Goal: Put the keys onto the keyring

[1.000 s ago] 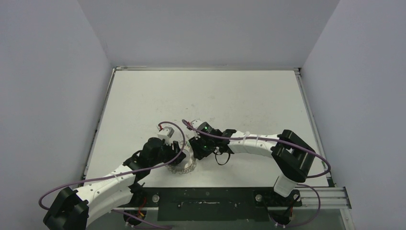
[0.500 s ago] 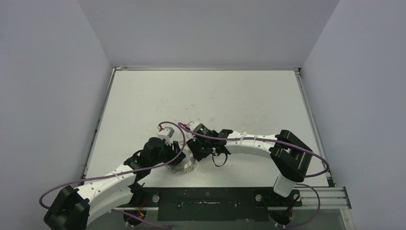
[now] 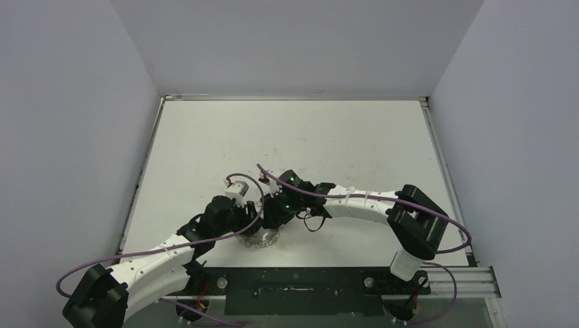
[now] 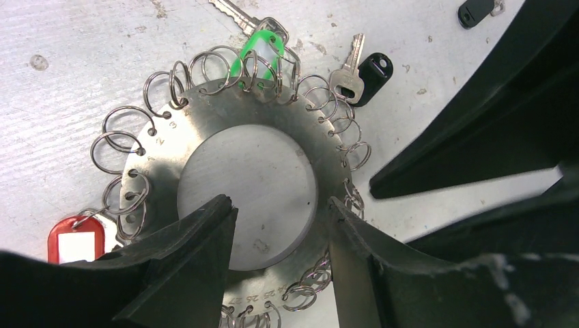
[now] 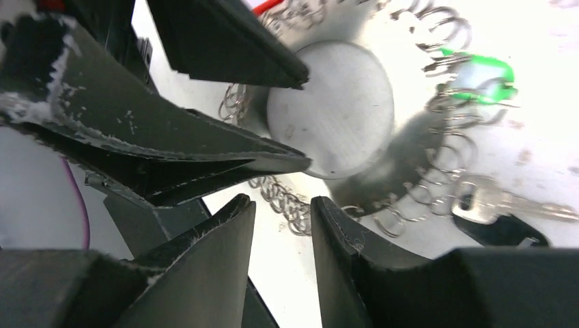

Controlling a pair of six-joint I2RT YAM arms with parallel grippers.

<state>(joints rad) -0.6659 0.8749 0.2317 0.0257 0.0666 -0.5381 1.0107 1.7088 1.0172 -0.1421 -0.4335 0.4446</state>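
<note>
Nearest, the wide flat grey metal keyring (image 4: 205,119), frilled with small wire loops, lies on the white table (image 3: 328,137), left of centre. The left gripper (image 4: 281,206) is part open above it, holding nothing. Just right of it, the right gripper (image 5: 283,202) has slid closer over the last second. Its jaws stand slightly apart and empty, so threading looks about to start.

There are two black-headed silver keys. The nearer key (image 4: 365,72) lies just beside the loops, and the farther key (image 4: 476,11) lies apart, to the right. There is also one bright green plastic tag (image 4: 258,51), one red plastic tag (image 4: 72,244) and one plain silver key (image 4: 232,12).
</note>
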